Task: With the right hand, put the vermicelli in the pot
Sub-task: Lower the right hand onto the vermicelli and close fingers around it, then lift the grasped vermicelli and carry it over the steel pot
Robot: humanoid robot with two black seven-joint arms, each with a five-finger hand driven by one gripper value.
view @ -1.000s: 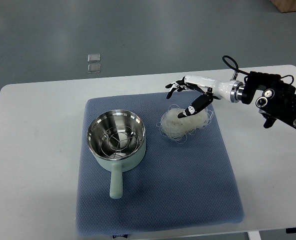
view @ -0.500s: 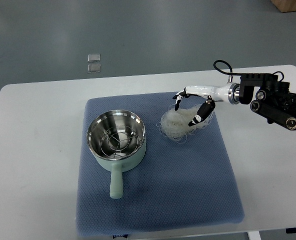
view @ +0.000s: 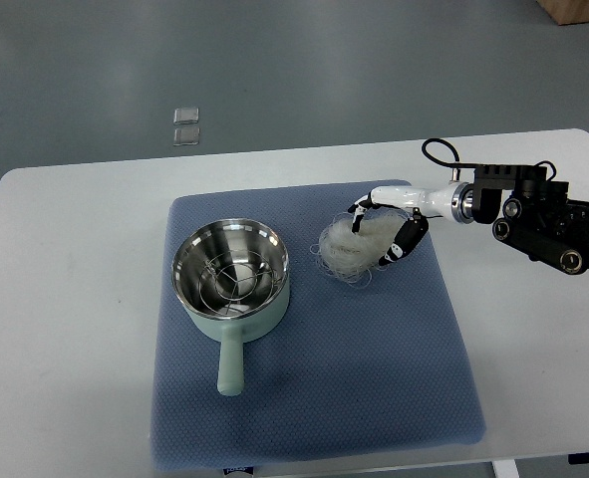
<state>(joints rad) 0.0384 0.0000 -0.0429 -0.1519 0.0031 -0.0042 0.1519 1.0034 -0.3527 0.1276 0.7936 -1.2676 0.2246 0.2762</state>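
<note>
Closing lower than before, right robot hand [view: 383,227] fingers now curled, pinching vermicelli [view: 356,246] beside pot [view: 231,279].

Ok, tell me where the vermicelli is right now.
In the top view, the vermicelli lies on the blue mat, right of the pot, with the right hand over its right part.

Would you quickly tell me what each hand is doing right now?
Left hand: not in view.
Right hand: fingers curled down around the vermicelli on the mat; a firm grip cannot be told.
</note>
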